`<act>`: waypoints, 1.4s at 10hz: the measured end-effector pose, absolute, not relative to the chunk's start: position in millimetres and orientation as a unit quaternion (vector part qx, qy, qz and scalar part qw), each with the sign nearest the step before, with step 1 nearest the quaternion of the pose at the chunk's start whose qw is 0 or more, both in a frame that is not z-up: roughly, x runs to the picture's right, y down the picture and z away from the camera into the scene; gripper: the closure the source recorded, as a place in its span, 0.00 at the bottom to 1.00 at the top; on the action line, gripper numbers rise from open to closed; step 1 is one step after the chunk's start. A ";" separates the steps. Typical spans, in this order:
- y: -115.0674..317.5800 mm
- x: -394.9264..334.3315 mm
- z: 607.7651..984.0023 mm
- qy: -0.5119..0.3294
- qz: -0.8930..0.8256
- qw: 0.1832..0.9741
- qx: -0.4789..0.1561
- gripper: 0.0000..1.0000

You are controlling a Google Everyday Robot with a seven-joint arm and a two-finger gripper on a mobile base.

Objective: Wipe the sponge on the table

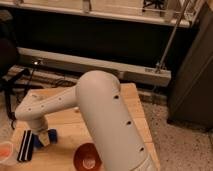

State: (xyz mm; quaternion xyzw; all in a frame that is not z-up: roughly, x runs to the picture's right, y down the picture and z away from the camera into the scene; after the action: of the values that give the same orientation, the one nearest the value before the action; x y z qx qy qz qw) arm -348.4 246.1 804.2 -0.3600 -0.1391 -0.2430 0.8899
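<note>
The thick white robot arm (105, 120) reaches across the light tan wooden plank desk (62, 125) and bends down at its left side. Its claw (44, 137) sits low at the desk's surface, right over the small dark-blue soft rectangular sponge (52, 135), whose blue shows on either side of it. Whether the claw is closed on the sponge or merely set against it, I cannot tell. Just left of the sponge lies a flat black-and-white striped bar (25, 146). A round orange bowl (87, 156) stands near the desk's front edge, partly behind the arm.
</note>
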 end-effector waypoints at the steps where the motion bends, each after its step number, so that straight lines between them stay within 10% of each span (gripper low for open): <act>1: 236.3 -348.4 814.8 -0.134 -0.241 0.892 -0.358 0.76; 8: 189.2 -270.6 872.7 -0.063 -0.172 0.907 -0.378 0.76; 14: 222.3 -184.2 843.1 -0.021 -0.115 0.911 -0.396 0.76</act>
State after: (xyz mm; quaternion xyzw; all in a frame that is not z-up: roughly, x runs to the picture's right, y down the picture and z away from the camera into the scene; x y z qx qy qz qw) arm -184.2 222.3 843.1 -0.3957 -0.0209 -0.1148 0.9109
